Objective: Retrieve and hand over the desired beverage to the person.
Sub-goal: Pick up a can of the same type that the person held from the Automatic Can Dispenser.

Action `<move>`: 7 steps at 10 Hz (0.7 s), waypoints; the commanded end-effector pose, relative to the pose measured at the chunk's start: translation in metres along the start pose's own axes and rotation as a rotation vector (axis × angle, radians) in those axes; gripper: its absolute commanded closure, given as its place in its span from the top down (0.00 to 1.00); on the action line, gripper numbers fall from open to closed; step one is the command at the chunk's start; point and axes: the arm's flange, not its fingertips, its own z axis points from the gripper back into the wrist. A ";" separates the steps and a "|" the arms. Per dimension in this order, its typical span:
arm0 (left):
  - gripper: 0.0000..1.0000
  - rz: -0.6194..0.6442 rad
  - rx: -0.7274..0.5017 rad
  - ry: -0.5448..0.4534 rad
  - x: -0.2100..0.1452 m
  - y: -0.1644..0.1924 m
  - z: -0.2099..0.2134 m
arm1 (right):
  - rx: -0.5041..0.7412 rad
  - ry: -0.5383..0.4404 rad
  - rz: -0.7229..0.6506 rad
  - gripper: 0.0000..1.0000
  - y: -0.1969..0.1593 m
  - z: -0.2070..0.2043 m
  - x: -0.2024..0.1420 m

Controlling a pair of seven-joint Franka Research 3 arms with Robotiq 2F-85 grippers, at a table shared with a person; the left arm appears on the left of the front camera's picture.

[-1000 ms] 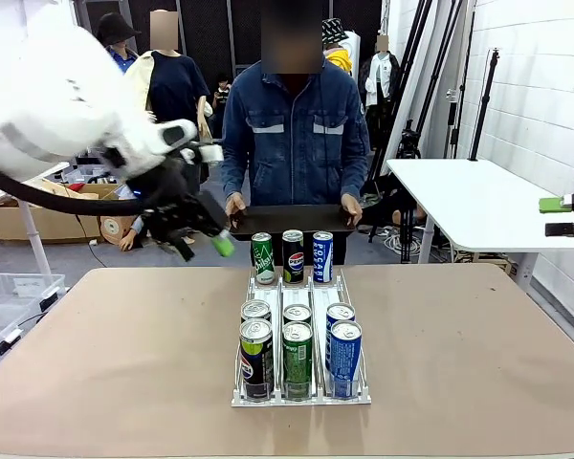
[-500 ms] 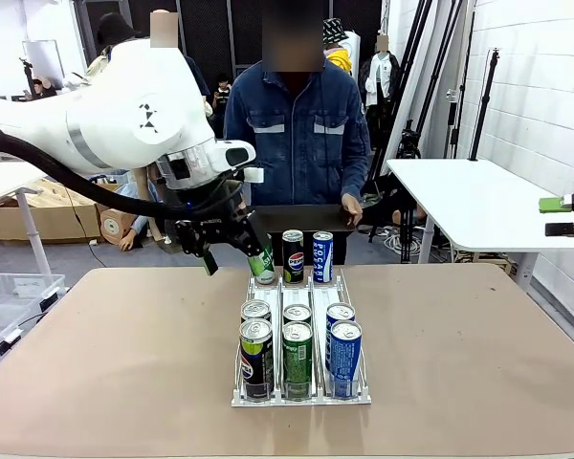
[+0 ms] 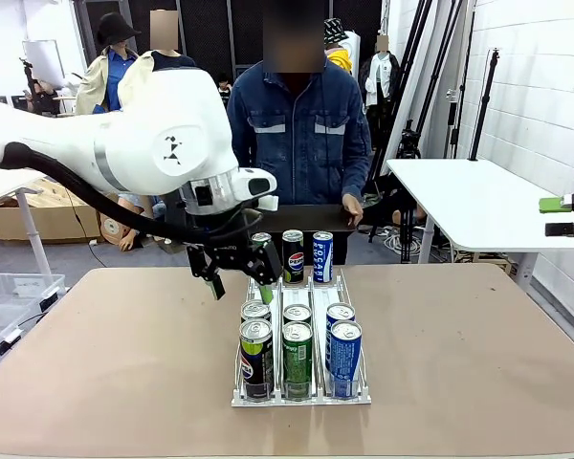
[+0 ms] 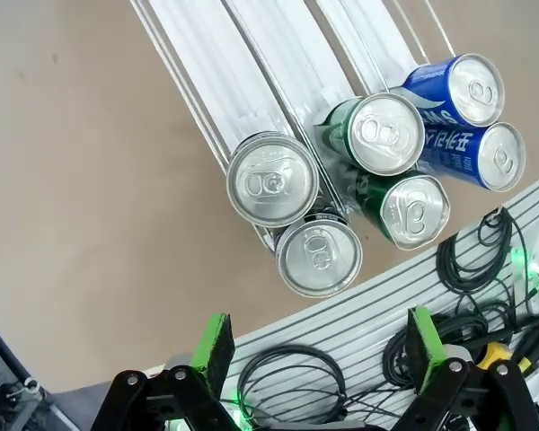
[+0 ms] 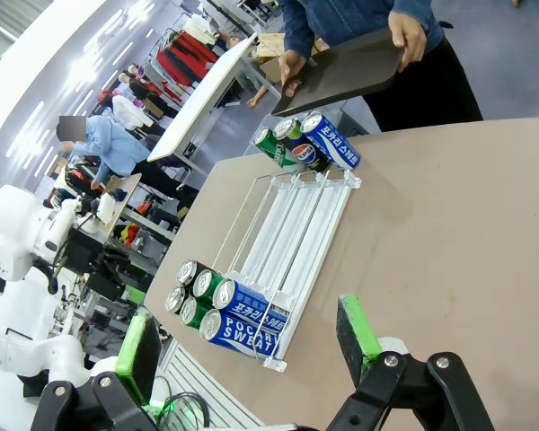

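A clear three-lane rack (image 3: 311, 290) stands mid-table. Three cans sit at its far end: green (image 3: 260, 239), Pepsi (image 3: 293, 256), Pocari (image 3: 322, 256). Several more are at its near end: dark (image 3: 255, 354), green (image 3: 298, 356), blue (image 3: 345, 356). Nothing marks one as the desired beverage. My left gripper (image 3: 241, 285) hangs open, pointing down over the left lane and partly hiding the far green can. From above, the left gripper (image 4: 320, 346) sits apart from the silver can tops (image 4: 272, 180). The right gripper (image 3: 552, 216) stays open at the far right, off the table. The person (image 3: 297, 134) holds a dark tray (image 3: 287, 218).
A white side table (image 3: 459, 196) stands to the right and a plastic bin (image 3: 10, 296) sits on the floor at left. Bare brown tabletop (image 3: 105, 363) lies on both sides of the rack. In the right wrist view the right gripper (image 5: 250, 350) is far from the rack (image 5: 292, 224).
My left arm has swung right and down, from beyond the table's far left edge to over the rack's left lane, jaws still open. The right arm and the person have not moved.
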 end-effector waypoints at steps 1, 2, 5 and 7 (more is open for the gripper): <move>1.00 0.038 0.061 -0.032 0.005 -0.006 -0.011 | 0.003 -0.001 0.004 1.00 0.000 0.000 0.000; 1.00 0.048 0.078 -0.027 0.006 -0.007 -0.016 | 0.003 -0.001 0.004 1.00 0.000 0.000 0.000; 1.00 0.066 0.084 -0.016 0.013 -0.010 -0.030 | 0.003 -0.001 0.004 1.00 0.000 0.000 0.000; 1.00 0.072 0.084 0.006 0.016 -0.013 -0.041 | 0.003 -0.001 0.004 1.00 0.000 0.000 0.000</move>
